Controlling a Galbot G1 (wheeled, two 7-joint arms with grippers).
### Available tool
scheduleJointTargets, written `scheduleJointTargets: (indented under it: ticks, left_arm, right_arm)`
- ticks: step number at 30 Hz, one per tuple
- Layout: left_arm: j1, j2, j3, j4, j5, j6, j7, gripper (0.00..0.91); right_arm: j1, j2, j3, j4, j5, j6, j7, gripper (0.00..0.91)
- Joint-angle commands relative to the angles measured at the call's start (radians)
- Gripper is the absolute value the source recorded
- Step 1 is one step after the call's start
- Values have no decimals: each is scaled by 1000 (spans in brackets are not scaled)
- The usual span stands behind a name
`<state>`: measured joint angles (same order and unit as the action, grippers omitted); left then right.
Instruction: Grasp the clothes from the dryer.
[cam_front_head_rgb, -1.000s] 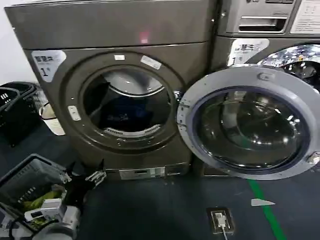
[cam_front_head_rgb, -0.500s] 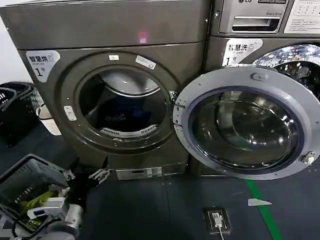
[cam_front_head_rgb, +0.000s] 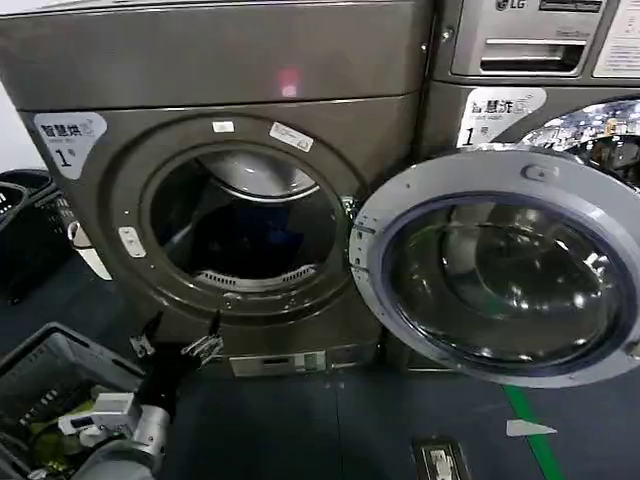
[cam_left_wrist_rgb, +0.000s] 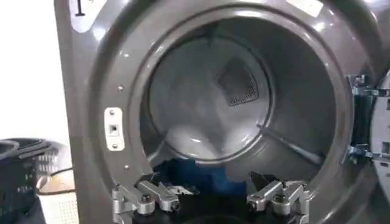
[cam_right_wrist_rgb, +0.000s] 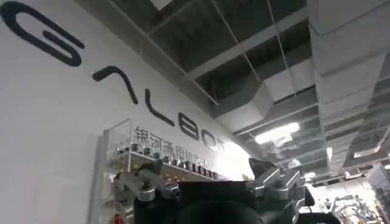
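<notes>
The grey dryer (cam_front_head_rgb: 200, 70) stands with its round opening facing me and its door (cam_front_head_rgb: 500, 265) swung wide to the right. Dark blue clothes (cam_front_head_rgb: 250, 235) lie low in the drum; in the left wrist view the blue clothes (cam_left_wrist_rgb: 198, 178) sit at the drum's front lip. My left gripper (cam_front_head_rgb: 175, 340) hovers open just below and in front of the opening, nothing between its fingers. From its own wrist, the left gripper (cam_left_wrist_rgb: 216, 185) is aimed at the clothes, apart from them. My right gripper (cam_right_wrist_rgb: 201, 176) points up at a wall and ceiling, open and empty.
A second machine (cam_front_head_rgb: 540, 60) stands to the right behind the open door. A black basket (cam_front_head_rgb: 25, 215) sits at the far left, and a grey basket (cam_front_head_rgb: 50, 360) holding yellow-green items at lower left. A floor socket (cam_front_head_rgb: 440, 460) and green tape (cam_front_head_rgb: 535, 440) mark the floor.
The head view has drawn closer to the dryer, which looks larger. My left gripper has risen slightly toward the lower rim of the opening, still open.
</notes>
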<state>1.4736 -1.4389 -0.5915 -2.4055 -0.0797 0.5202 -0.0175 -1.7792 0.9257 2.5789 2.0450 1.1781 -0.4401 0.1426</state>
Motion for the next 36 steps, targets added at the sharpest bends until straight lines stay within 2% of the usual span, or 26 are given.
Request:
scheduleJointTargets:
  ticks: [1,36]
  left_arm:
    - [1,0,0,1,1,-1,1,907]
    - [-20,5,-20,15,-16,-2,4,907]
  right_arm:
    - [1,0,0,2,5,3,0,907]
    - [3,13,2,11,1,11,-10,907]
